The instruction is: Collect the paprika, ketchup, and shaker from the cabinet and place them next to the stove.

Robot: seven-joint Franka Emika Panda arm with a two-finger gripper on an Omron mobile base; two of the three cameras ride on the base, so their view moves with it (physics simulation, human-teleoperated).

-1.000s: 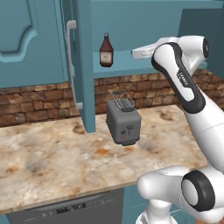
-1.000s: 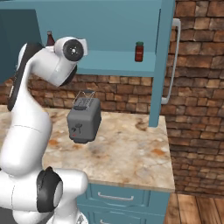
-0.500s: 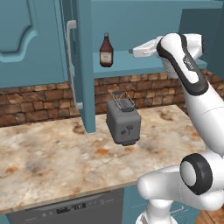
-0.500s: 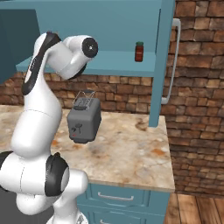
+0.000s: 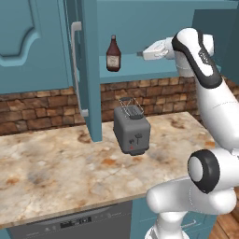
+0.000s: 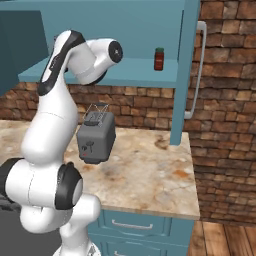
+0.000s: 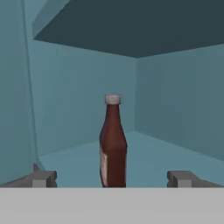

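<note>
1. From my left base cam: the cabinet is open, and the ketchup stands upright on its teal shelf, near the left end. The arm reaches up to shelf height, with the gripper pointing at the bottle from the right — near it, not touching. Can't judge the jaw spacing from this angle. A grey toaster sits on the marble counter below the shelf.

2. Right base cam: the paprika sits upright on the same shelf, over by the open right door with its long silver handle. It's well apart from the arm, whose wrist blocks the left part of the shelf. The toaster sits on the counter under the arm, with the brick wall behind.

3. Hand cam: the ketchup is dead centre, upright, white cap up and pale label partly turned to the left. The two fingertips sit wide apart, one either side of the bottle's base — the hand's fully spread and holding nothing, with the bottle still a bit ahead of the tips.
</note>
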